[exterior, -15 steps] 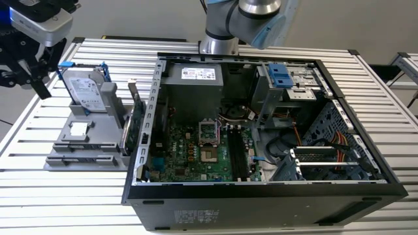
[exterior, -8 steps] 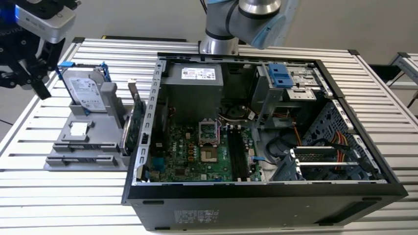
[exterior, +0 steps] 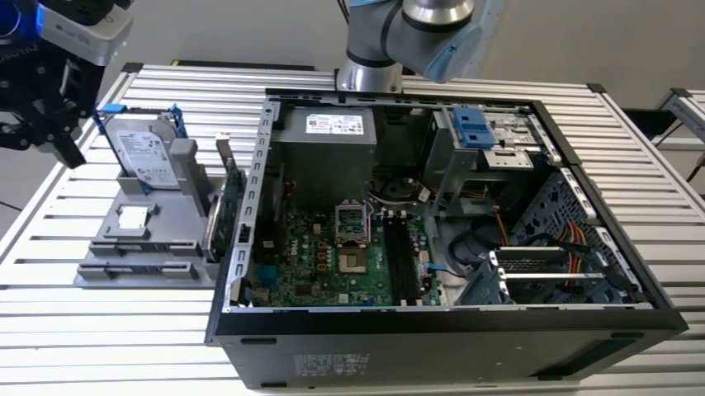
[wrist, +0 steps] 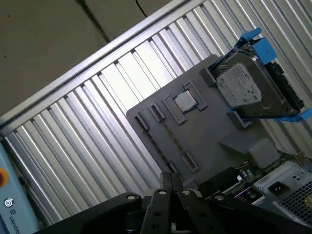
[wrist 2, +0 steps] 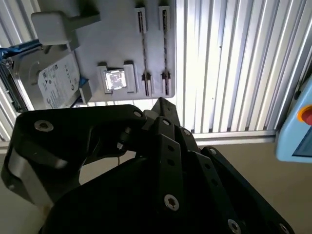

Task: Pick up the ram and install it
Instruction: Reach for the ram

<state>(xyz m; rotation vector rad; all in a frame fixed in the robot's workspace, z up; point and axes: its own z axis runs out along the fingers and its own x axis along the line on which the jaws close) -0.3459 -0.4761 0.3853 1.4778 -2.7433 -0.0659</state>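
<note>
— At the case's (exterior: 441,346) nine o'clock, on the counter (exterior: 66,330), in the exterior view?
— Gray holder (exterior: 111,247). Hard drive (exterior: 149,153) at its twelve. Expansion card (exterior: 226,206) at three, between holder and case.
— Ram (wrist 2: 144,48)?
— Thin strip, apparently on edge in a holder slot, untouched.
— Hand (wrist: 171,181)?
— Holder's eleven, beside the drive; fingers closed, empty.

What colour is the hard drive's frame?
Blue. The frame shows best in the first wrist view.
</note>
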